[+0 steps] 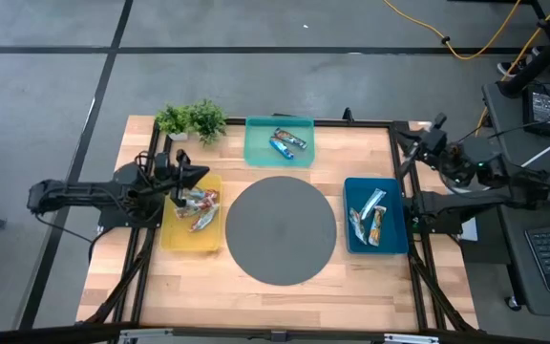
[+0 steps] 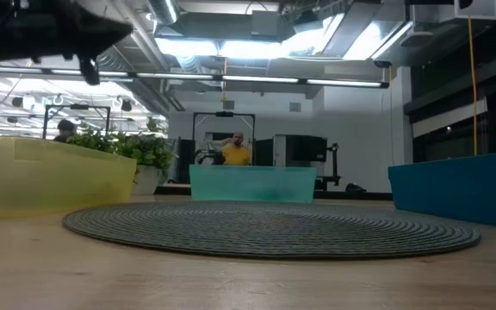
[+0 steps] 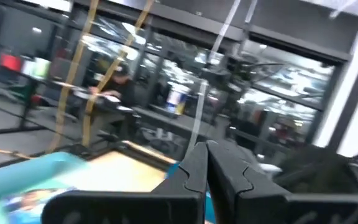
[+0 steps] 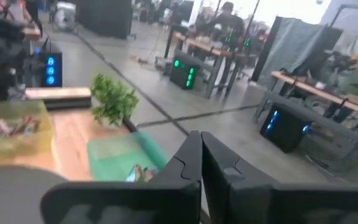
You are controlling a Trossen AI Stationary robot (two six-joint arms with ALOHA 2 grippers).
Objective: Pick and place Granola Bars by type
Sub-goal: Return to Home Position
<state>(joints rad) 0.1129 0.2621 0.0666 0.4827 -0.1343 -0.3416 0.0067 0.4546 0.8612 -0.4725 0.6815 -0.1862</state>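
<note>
Red-multicoloured granola bars [image 1: 199, 205] lie in the yellow tray [image 1: 170, 234] at the left. Blue bars [image 1: 286, 143] lie in the teal tray [image 1: 256, 153] at the far middle. Silvery-white bars [image 1: 370, 215] lie in the dark-blue tray [image 1: 351, 239] at the right. My left gripper [image 1: 201, 175] hangs over the yellow tray's far end and points toward the table's right. Its fingers [image 3: 205, 163] are shut on nothing. My right gripper [image 1: 402, 139] is drawn back at the table's far right corner, with its fingers [image 4: 201, 149] also shut and empty.
A round grey mat [image 1: 281, 229] lies in the table's middle between the trays. A potted green plant [image 1: 191, 119] stands at the far left corner. A black frame [image 1: 351, 122] runs along the table's edges. People stand in the room beyond the table.
</note>
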